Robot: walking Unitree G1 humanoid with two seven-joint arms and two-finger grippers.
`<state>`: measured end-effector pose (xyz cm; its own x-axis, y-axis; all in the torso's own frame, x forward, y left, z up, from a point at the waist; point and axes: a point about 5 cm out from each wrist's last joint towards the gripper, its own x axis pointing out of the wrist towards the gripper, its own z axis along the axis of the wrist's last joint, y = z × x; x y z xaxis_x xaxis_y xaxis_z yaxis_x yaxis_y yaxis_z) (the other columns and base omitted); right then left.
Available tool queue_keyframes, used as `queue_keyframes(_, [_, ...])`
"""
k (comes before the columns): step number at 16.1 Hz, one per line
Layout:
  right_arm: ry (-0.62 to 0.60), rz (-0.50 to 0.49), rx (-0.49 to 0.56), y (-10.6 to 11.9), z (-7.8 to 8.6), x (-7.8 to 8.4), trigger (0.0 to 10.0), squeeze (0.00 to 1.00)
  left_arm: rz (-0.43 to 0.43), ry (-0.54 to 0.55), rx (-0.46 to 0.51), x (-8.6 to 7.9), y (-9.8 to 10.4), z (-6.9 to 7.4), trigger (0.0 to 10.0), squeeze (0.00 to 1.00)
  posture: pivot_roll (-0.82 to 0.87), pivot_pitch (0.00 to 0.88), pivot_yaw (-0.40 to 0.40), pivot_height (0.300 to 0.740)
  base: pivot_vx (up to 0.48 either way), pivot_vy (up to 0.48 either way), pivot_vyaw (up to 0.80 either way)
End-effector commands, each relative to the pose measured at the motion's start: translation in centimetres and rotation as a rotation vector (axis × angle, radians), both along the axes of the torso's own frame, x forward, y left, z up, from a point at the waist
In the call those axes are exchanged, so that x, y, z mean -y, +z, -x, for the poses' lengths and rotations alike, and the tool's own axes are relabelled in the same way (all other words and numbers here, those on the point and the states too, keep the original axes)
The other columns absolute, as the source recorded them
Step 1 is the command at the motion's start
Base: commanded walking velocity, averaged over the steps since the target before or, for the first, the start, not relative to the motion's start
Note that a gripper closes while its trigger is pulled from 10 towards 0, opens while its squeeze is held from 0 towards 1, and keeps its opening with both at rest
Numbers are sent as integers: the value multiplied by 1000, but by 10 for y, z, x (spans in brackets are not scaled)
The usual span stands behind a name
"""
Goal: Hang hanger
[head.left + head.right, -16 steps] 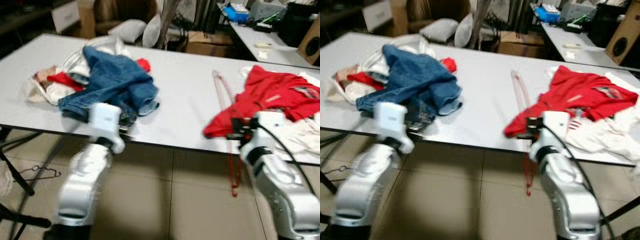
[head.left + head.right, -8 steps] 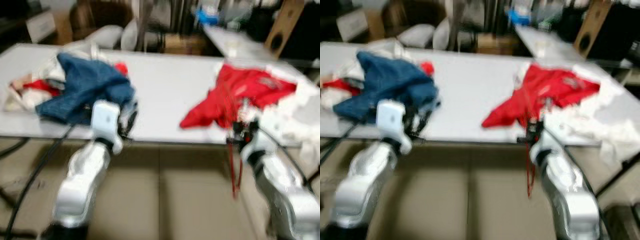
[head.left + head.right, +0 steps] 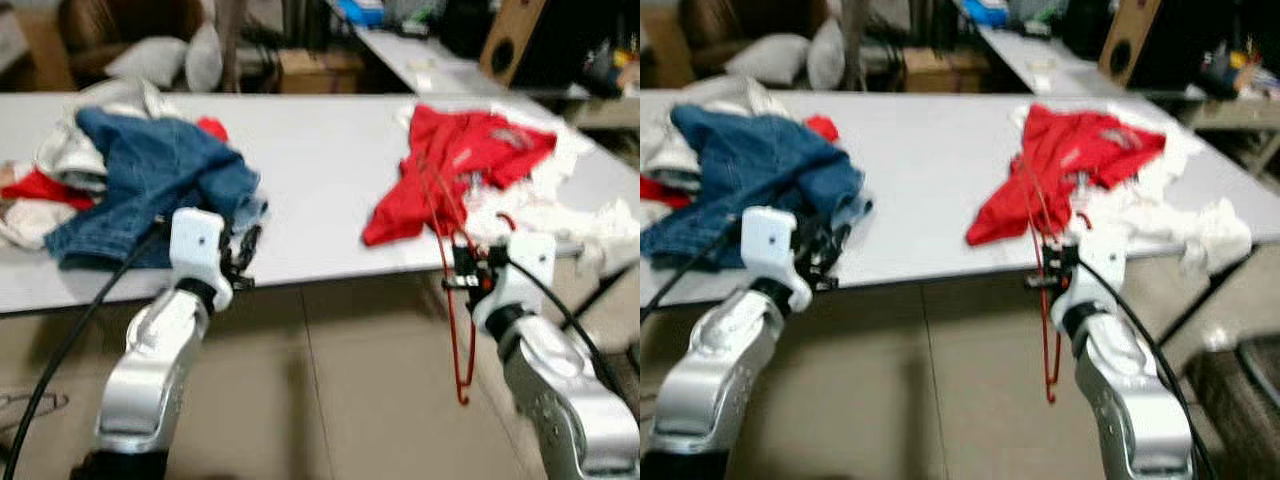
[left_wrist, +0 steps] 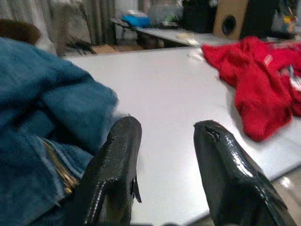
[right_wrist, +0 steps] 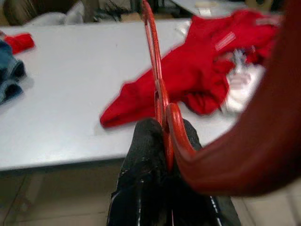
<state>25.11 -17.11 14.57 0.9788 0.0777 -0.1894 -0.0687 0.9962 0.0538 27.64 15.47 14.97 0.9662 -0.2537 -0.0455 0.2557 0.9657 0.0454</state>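
While the right gripper (image 3: 462, 272) is hanging just off the front edge of the white counter (image 3: 320, 170), its fingers (image 5: 146, 155) are clamping the thin red hanger (image 3: 456, 300) between them. That hanger is standing nearly upright in the grasp: its upper part is rising in front of the red garment (image 3: 455, 160), and its lower part is dangling below the counter edge, over the tiled floor (image 3: 330, 400). Whether the wire is touching the garment is hard to tell, since the frames are blurred.

The left gripper (image 4: 164, 155) is hovering at the counter's near edge, its fingers (image 4: 115, 174) spread apart with nothing between them, just beside the blue jeans (image 3: 150, 180). These jeans are lying atop a heap of white and red clothes (image 3: 40, 190) at the counter's left end. White cloth (image 3: 560, 210) is lying bunched beside the red garment on the right.

Compared with a second ago, the whole scene is sitting further left in the head views, which is showing a turn of the camera. The hanger, then already held in the right gripper with its lower end below the counter edge, is still held there now.
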Motion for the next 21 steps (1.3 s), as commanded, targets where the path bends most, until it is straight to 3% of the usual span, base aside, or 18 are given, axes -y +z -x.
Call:
queue_keyframes(1, [-22,20,16,4,0,6,10000,0,14,-31,5,6,1,1,10000,0,-10,0,-59,740,0,0,0])
queue_keyframes(4, [-34,12,27,6,-1,9,10000,0,7,-81,9,15,3,1,10000,0,-4,0,-54,740,84,0,-523])
queue_keyframes(8, [-66,4,37,7,-1,12,10000,0,16,-91,-10,13,-2,0,10000,0,-19,0,-42,740,279,0,-784])
queue_keyframes(10, [-33,46,38,7,0,13,10000,0,5,-125,-16,17,-3,0,10000,0,-30,0,-18,740,296,0,0])
queue_keyframes(18, [-9,4,30,6,0,8,10000,0,7,-119,-20,17,-6,3,10000,0,-27,0,-37,740,297,0,0])
queue_keyframes(21, [-12,-13,43,9,-2,10,10000,0,49,-110,-37,18,-5,0,10000,31,-30,0,-31,740,301,0,-742])
